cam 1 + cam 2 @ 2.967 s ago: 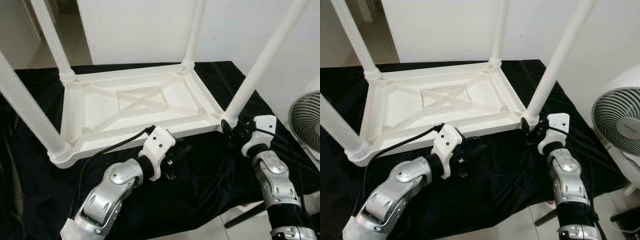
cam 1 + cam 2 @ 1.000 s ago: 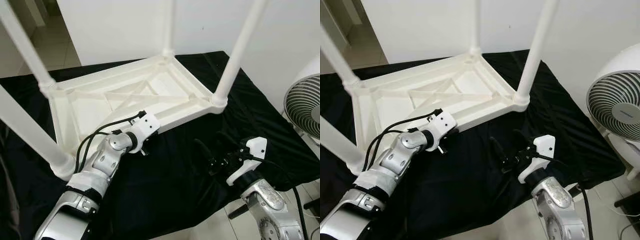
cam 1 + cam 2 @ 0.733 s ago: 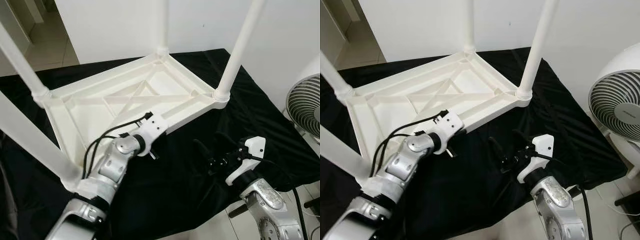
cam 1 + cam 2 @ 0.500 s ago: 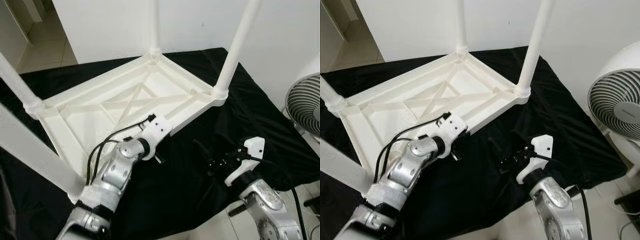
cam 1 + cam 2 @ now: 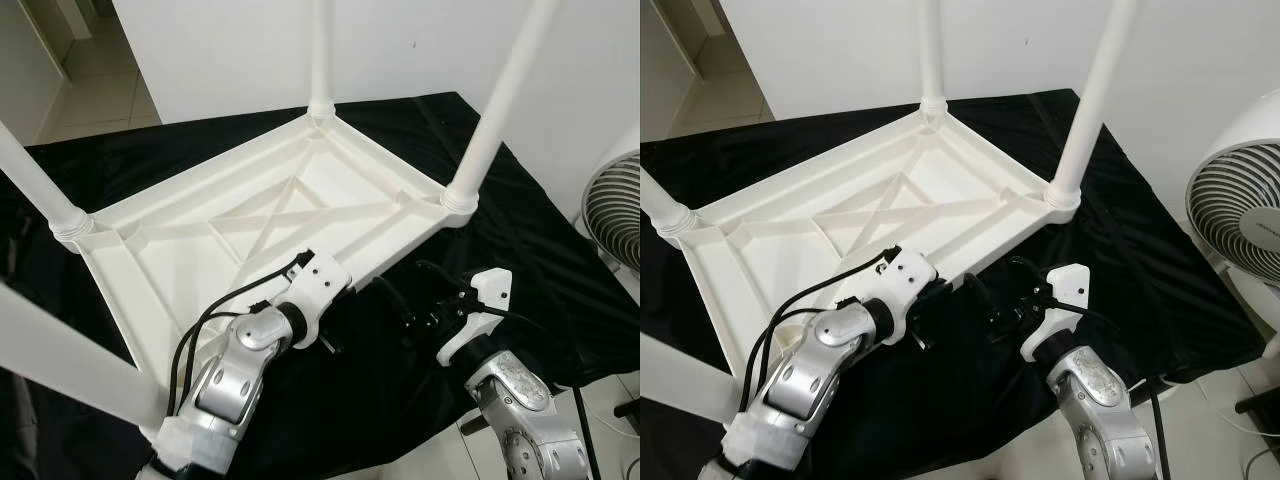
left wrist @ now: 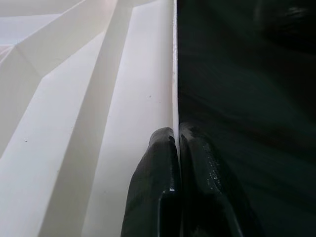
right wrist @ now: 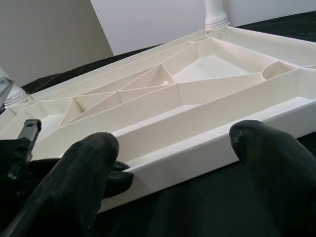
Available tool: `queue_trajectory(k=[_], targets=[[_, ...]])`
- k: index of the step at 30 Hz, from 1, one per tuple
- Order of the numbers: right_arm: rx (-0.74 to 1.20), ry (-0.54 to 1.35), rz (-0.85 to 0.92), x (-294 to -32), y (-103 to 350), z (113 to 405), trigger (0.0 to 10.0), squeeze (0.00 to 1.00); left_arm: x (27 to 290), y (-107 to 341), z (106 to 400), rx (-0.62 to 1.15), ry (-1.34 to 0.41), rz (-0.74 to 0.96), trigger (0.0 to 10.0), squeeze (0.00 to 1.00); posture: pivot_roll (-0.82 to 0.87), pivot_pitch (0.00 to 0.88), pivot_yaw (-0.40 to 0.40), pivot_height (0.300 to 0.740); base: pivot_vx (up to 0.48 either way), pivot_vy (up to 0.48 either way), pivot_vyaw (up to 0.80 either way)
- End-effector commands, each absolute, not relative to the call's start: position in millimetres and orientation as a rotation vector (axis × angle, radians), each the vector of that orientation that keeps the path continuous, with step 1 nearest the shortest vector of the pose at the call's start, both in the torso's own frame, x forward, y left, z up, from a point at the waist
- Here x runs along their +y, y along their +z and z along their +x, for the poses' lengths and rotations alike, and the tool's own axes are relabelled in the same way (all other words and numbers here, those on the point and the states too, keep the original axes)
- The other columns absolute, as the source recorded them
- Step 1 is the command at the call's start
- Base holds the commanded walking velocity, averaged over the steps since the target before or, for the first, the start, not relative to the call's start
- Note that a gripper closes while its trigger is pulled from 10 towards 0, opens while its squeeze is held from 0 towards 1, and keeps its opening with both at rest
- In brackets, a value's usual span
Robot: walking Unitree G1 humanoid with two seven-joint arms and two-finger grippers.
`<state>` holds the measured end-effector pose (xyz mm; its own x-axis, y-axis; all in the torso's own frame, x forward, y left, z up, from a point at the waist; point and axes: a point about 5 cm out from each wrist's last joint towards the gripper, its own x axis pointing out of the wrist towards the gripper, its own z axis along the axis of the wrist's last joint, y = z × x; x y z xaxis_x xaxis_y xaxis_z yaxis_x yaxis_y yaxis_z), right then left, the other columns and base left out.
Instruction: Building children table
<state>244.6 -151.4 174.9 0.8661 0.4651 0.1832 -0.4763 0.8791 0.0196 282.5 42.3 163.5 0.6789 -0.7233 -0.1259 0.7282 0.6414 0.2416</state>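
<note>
Table [image 5: 200, 240] lay inverted on black cloth [image 5: 520, 250]. Left gripper [image 6: 177, 143] pinched its near rim; right gripper [image 7: 173, 163] hovered spread, facing that rim.

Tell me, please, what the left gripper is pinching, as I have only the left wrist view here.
Observer: The left gripper is shut on the near long edge of a white plastic table that lies upside down.
Operator: Are the legs fitted?
Observer: Four legs stand up from the corners; the nearest on the right is this leg.
Operator: Where is the right gripper?
Observer: The right gripper is open, just to the right of the left one, and faces the same edge without gripping it.
Operator: What is the table on?
Observer: A black cloth, with a white fan off to the right.
</note>
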Motion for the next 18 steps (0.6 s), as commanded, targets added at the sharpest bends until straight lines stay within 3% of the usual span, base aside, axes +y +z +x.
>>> queue_trajectory(k=[1, 3, 4, 11, 12, 13, 18], targets=[[-0.164, 0.497, 0.062, -150.1, 171.3, 243.8, 10.0, 0.0, 38.6, 178.7, 274.5, -0.088, -0.855, 0.224, 10.0, 0.0, -0.02, 0.16, 0.055, 0.74, 0.0, 0.0, 0.0], [-0.165, 0.5, 0.062, -149.4, 171.1, 244.7, 10.0, 0.0, 40.4, 180.2, 274.5, -0.082, -0.837, 0.207, 10.0, 0.0, -0.01, 0.159, 0.053, 0.74, 0.0, 0.0, 0.0], [-0.164, 0.503, 0.063, -148.8, 171.1, 245.2, 10.0, 0.0, 41.0, 179.8, 275.6, -0.075, -0.829, 0.2, 10.0, 1.0, -0.01, 0.158, 0.049, 0.74, 0.0, 0.0, 0.0], [-0.167, 0.516, 0.066, -146.9, 171.5, 246.7, 10.0, 0.0, 40.8, 180.5, 277.2, -0.074, -0.815, 0.2, 10.0, 1.0, -0.01, 0.154, 0.046, 0.74, 0.0, 0.0, 0.0], [-0.168, 0.517, 0.065, -146.9, 171.9, 247.1, 10.0, 0.0, 39.9, 179.9, 276.9, -0.074, -0.819, 0.21, 10.0, 0.67, -0.01, 0.152, 0.045, 0.74, 0.0, 0.0, 0.0], [-0.169, 0.517, 0.064, -147.0, 172.3, 247.4, 10.0, 0.0, 38.5, 179.2, 276.2, -0.075, -0.828, 0.219, 10.0, 0.0, -0.02, 0.149, 0.046, 0.74, 0.0, 0.0, 0.0], [-0.175, 0.515, 0.061, -147.3, 173.6, 247.7, 10.0, 0.0, 34.5, 179.4, 273.1, -0.083, -0.86, 0.224, 10.0, 0.0, -0.02, 0.149, 0.05, 0.74, 0.0, 0.0, 0.0]])
